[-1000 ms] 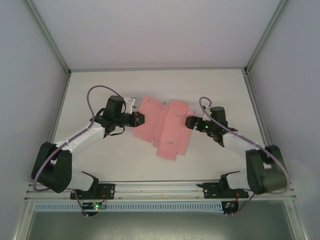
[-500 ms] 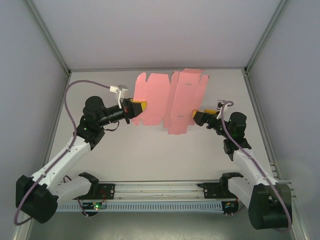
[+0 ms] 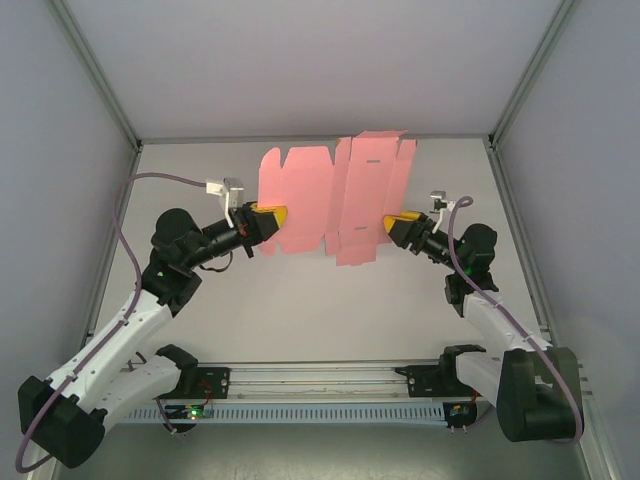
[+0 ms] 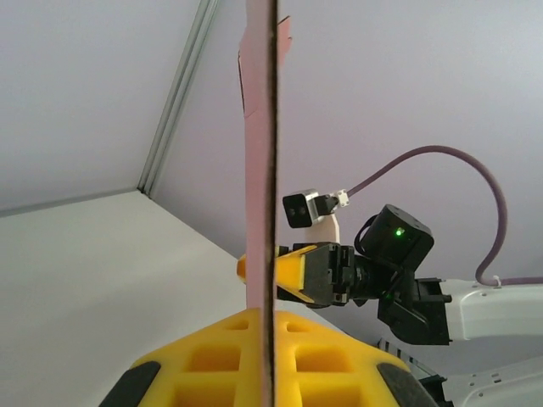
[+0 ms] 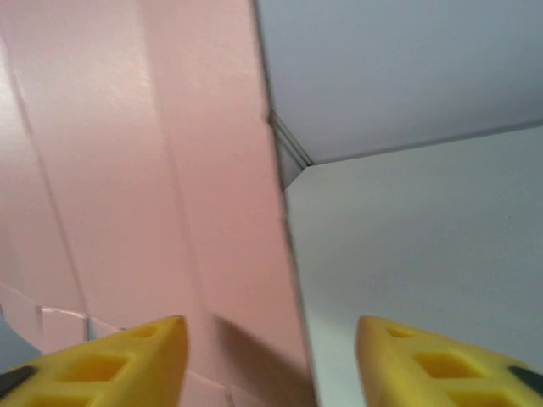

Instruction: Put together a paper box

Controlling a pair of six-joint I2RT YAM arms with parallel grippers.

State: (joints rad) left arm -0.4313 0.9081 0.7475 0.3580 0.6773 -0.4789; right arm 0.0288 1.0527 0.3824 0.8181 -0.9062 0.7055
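The paper box (image 3: 330, 195) is a flat pink die-cut sheet with flaps, held up off the table and facing the camera. My left gripper (image 3: 272, 215) is shut on its left edge. In the left wrist view the sheet (image 4: 261, 170) runs edge-on between the yellow fingers of the left gripper (image 4: 270, 315), which press together on it. My right gripper (image 3: 392, 224) is at the sheet's right edge. In the right wrist view the right gripper (image 5: 270, 339) stands open, its yellow fingers (image 5: 127, 356) apart, with the sheet's (image 5: 144, 170) edge in the gap between them.
The white table (image 3: 300, 310) lies below the raised sheet. Grey walls and aluminium posts (image 3: 100, 90) close in the sides and back. A rail (image 3: 320, 375) with both arm bases runs along the near edge.
The sheet was held tilted above the table a second ago and now hangs upright in the air. Both arms have risen, and the right gripper has come onto the sheet's right edge.
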